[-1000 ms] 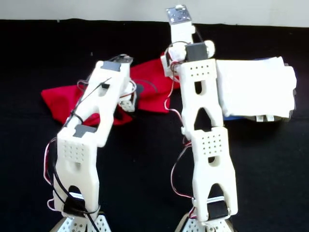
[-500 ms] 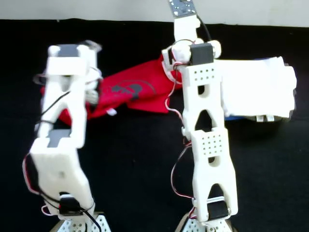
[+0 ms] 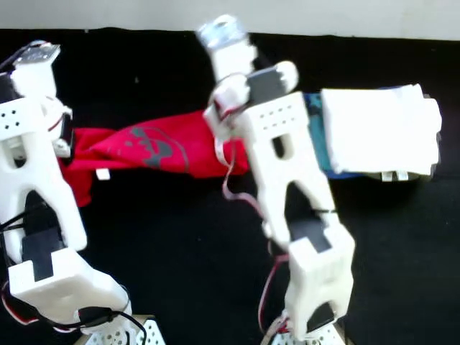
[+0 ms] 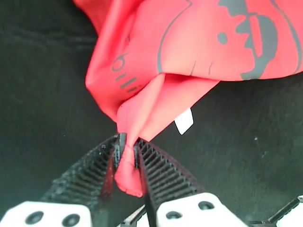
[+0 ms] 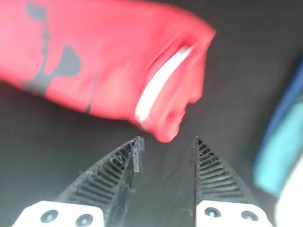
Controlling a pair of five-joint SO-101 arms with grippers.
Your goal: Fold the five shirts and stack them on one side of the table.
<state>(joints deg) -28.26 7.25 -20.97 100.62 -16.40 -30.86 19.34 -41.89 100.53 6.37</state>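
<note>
A red shirt (image 3: pixel 154 147) with a dark print lies stretched in a loose roll across the black table (image 3: pixel 180 244). My left gripper (image 4: pixel 127 152) is shut on a pinched corner of this shirt (image 4: pixel 189 47), at its left end in the high view; a white tag (image 4: pixel 183 121) hangs nearby. My right gripper (image 5: pixel 165 146) stands open just off the shirt's other end (image 5: pixel 156 85), with nothing between its fingers. At the right stands a stack of folded shirts, a white one (image 3: pixel 381 133) on top and a teal one (image 3: pixel 316 136) beneath.
The right arm (image 3: pixel 287 180) crosses the table's middle and covers part of the red shirt's right end. The teal and blue edges of the stack (image 5: pixel 279 156) lie close beside the right gripper. Bare black cloth spreads in front of the shirt.
The left arm has swung far left with the shirt's corner, drawing the red shirt out long. The right arm has leaned left, uncovering the stack's teal edge.
</note>
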